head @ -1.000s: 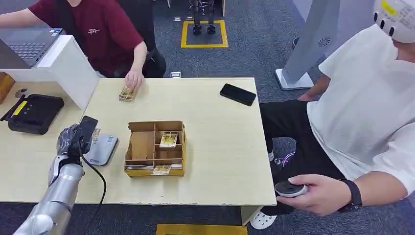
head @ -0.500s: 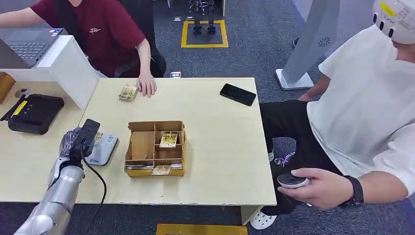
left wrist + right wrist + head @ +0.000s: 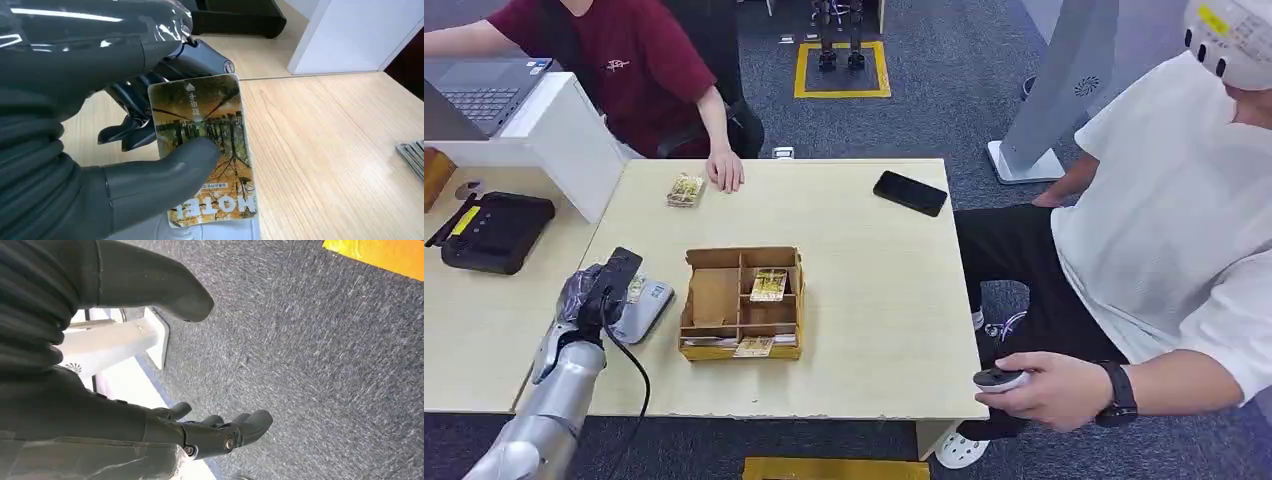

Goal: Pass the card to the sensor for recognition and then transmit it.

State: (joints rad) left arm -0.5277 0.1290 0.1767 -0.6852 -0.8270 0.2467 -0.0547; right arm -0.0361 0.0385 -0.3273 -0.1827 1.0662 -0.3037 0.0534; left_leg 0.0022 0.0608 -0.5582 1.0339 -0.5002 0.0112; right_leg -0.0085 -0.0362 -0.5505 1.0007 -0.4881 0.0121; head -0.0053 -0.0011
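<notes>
Pale wood table [image 3: 864, 300] carries a grey card sensor [image 3: 646, 306] near its left front edge. The robot's left hand [image 3: 596, 290] holds a hotel card [image 3: 202, 150] just above the sensor, thumb pressed on the card's printed face and dark fingers [image 3: 135, 100] behind it. A brown divided box [image 3: 742, 302] sits beside the sensor, with cards in its compartments. A black phone [image 3: 910, 193] lies near the far right corner. The right hand [image 3: 200, 432] hangs over grey carpet, fingers loosely apart, holding nothing.
</notes>
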